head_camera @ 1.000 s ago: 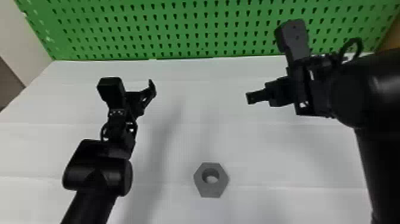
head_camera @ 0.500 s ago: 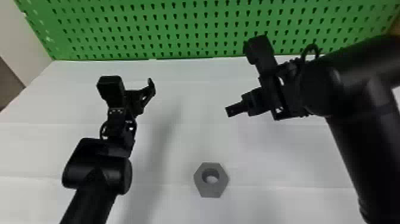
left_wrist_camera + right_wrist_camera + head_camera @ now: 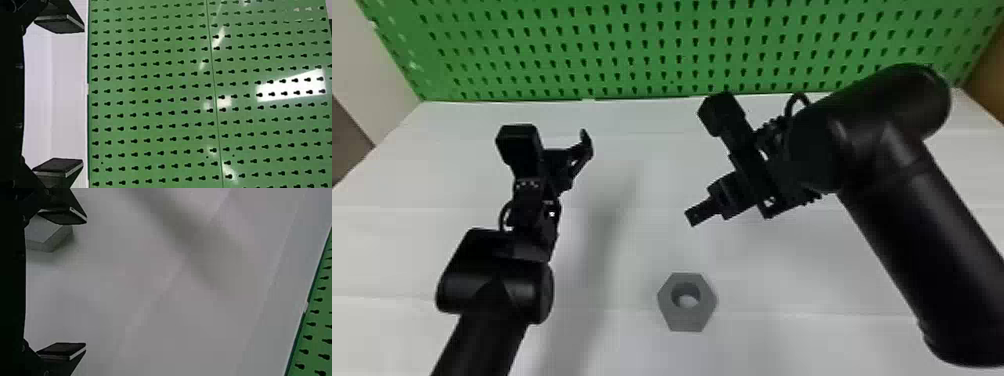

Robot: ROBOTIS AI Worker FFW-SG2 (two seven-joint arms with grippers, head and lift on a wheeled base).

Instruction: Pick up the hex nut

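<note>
Down flat on the white tabletop, a grey hex nut, on the near side of the right gripper, gaping wide, left gripper off leftward, wide apart too, green pegboard beyond

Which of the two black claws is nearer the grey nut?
The right gripper: in the head view it hangs nearly straight beyond the hex nut; the left gripper is farther off, leftward.

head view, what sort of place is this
Probably a robotics workbench or test station: a green pegboard stands behind a white tabletop, and a gray hex nut lies on it near two black robot arms.
</note>
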